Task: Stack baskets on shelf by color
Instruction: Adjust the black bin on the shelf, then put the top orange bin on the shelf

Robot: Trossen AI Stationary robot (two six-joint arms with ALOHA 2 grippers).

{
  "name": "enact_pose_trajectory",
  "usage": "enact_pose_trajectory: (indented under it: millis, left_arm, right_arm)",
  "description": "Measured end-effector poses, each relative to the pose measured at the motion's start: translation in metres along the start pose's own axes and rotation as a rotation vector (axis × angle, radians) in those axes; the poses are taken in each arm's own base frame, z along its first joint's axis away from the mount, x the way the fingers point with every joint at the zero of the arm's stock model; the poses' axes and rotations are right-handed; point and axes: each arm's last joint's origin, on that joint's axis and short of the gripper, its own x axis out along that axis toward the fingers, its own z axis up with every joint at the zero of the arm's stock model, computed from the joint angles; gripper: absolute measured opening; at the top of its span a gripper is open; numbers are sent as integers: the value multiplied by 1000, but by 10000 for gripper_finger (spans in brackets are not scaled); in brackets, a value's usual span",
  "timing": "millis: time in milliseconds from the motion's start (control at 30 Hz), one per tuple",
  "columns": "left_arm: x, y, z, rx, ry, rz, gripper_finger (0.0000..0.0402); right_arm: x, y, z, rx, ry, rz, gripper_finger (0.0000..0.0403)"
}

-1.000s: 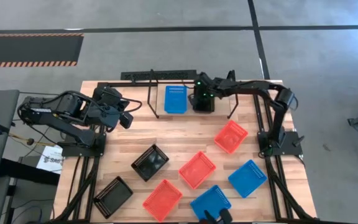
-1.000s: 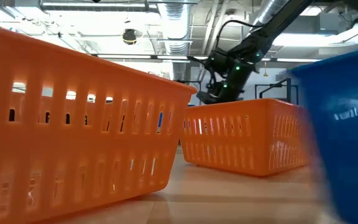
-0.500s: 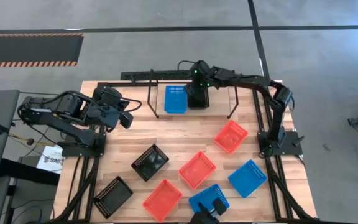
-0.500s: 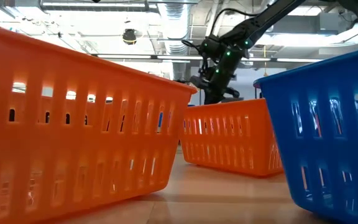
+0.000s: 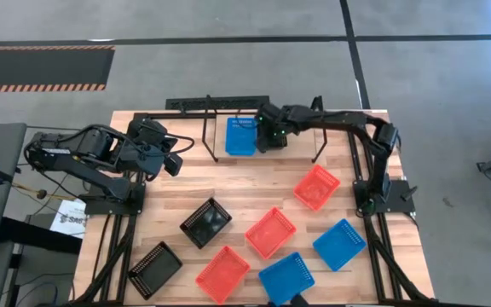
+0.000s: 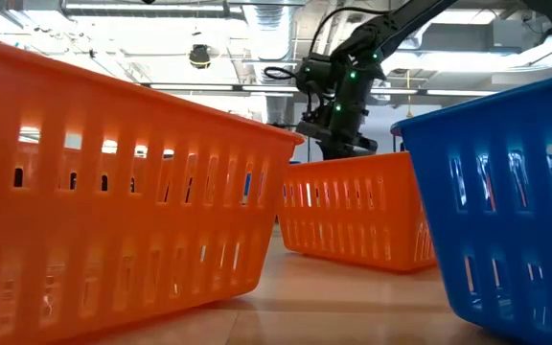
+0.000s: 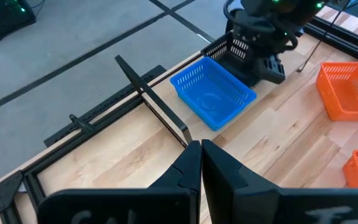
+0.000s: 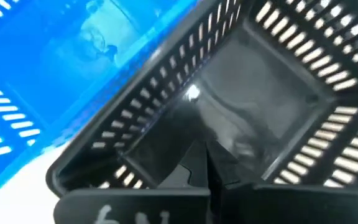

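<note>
Top centre of the high view, the right gripper [image 5: 267,136] – jaws shut and empty – is over a black basket [image 7: 232,50] just right of the shelved blue basket [image 5: 240,136].

Hardly any legible text. White paper [image 5: 69,218] under the left arm's base, table's 9 o'clock edge, high view: dark print starting "SA", rest too small to read. Left wrist view: pale marks on the dark gripper body [image 7: 98,214], cut off, unreadable. Right wrist view: pale scrawl on that gripper's body [image 8: 132,216], also cut off, no letters made out. Baskets: no labels or nos. to read.
</note>
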Motion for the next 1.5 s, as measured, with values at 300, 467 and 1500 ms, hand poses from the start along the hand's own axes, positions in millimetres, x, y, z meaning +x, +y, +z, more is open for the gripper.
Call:
enact_pose_trajectory:
  millis: [300,467,1500]
  left_arm:
    - [0,0,0,0,5,-5,0]
    - [0,0,0,0,5,-5,0]
    - [0,0,0,62,4,-5,0]
  right_arm:
    - [-2,12,-10,10,53,-8,0]
    - [-4,19,-17,4,80,-39,0]
    - [-268,-24,-115,221,-257,69,0]
